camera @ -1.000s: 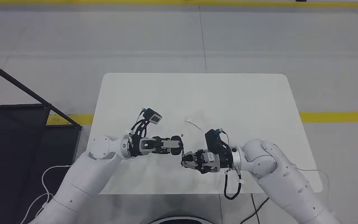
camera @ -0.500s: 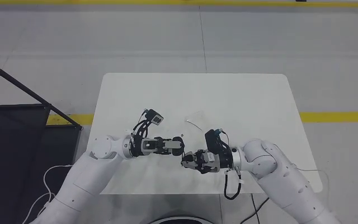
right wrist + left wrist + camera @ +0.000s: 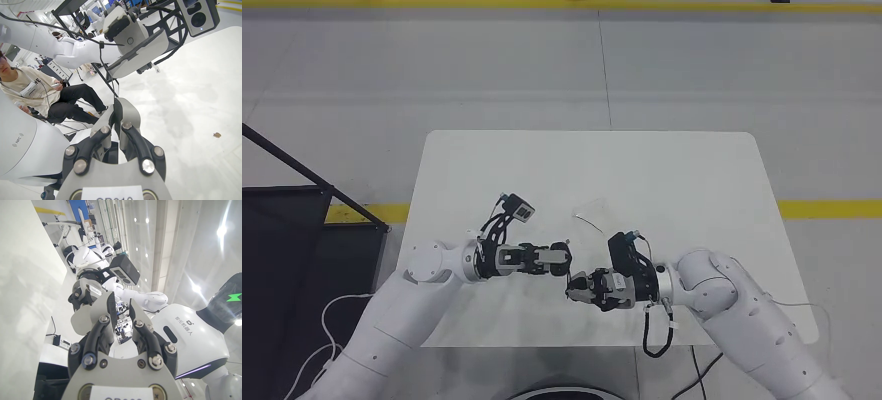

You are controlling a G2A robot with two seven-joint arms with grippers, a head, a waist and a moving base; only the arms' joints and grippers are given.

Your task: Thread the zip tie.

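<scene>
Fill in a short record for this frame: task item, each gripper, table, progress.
task item: black zip tie, thin strap with a small head
right gripper: shut on the strap, which rises out of it
left gripper: open, just across from the right gripper
table: white; a thin dark strip lies beyond the grippers
progress: cannot tell whether the tail is through the head

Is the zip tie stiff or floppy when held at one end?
Probably springy, not limp: the zip tie extends from the right gripper in a gentle curve. Being so thin, it likely weighs little and may twist.
</scene>
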